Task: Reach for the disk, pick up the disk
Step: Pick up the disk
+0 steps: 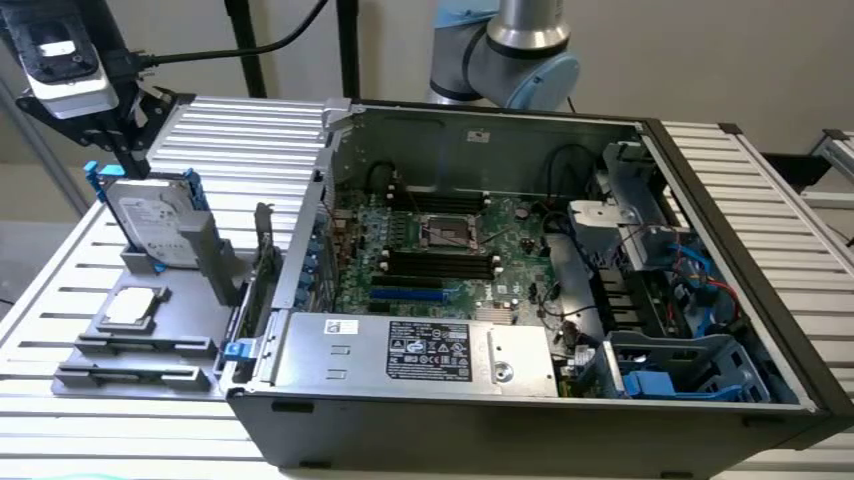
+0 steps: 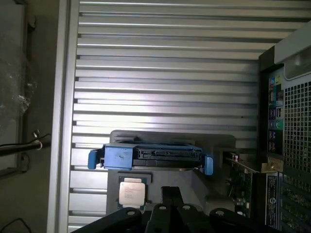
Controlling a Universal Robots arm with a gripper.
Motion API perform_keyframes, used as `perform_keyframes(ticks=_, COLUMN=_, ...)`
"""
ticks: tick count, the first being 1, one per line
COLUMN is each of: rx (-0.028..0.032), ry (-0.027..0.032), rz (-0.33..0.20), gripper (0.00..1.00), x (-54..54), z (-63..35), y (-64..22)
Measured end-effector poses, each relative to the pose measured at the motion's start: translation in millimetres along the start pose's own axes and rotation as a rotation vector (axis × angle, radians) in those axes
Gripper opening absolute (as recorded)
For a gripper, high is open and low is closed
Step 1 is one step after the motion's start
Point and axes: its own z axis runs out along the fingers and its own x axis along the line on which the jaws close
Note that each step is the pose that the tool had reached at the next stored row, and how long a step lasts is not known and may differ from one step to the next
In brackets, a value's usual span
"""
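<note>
While the disk (image 1: 150, 222) stands upright in a grey holder (image 1: 203, 255), lower edge hidden, jaws pressed together near its top.

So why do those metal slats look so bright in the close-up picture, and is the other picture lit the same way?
Wrist view: light glares off the slatted table in a pale band beside the disk. Exterior view: the light is softer and more even, the table is only mildly shiny, and the open computer case is darkest inside at the exterior view's right.
</note>
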Motion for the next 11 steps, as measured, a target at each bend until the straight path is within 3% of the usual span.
perform_keyframes(ticks=3, rx=0.0001, ry=-0.0014, rz=0.0, gripper=0.11, x=3.8, z=0.0, y=1.0)
perform_keyframes(ticks=11, rx=0.0001, ry=-0.0048, rz=0.0, gripper=0.11, x=31.0, z=0.5, y=15.0)
